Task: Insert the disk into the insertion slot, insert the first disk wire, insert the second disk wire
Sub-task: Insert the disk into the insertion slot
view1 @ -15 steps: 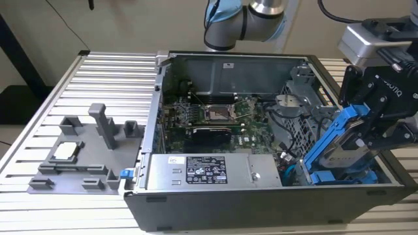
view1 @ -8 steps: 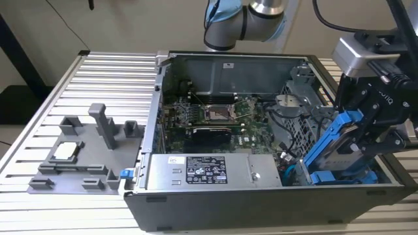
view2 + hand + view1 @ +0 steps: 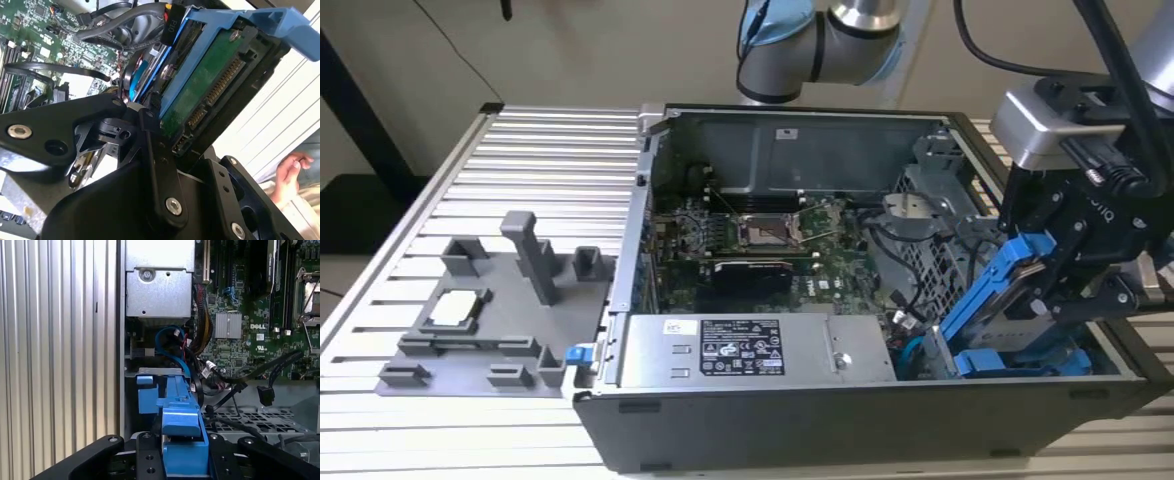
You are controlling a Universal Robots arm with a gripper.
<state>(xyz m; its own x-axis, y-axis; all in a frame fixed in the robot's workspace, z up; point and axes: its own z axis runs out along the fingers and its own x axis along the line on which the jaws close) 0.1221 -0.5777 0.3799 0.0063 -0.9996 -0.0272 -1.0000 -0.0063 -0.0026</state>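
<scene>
Exterior view: gripper (image 3: 1051, 288) clamped on the disk (image 3: 997, 288) (blue carrier, steeply tilted), its lower end just by the insertion slot (image 3: 1017, 362), at the computer case's (image 3: 854, 425) right end in that view.

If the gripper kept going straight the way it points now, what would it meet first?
The gripper, shut on the disk, points down into the computer case. Going straight on, the disk's lower end would probably reach the drive cage before the gripper itself touched anything, though depth is unclear.
</scene>
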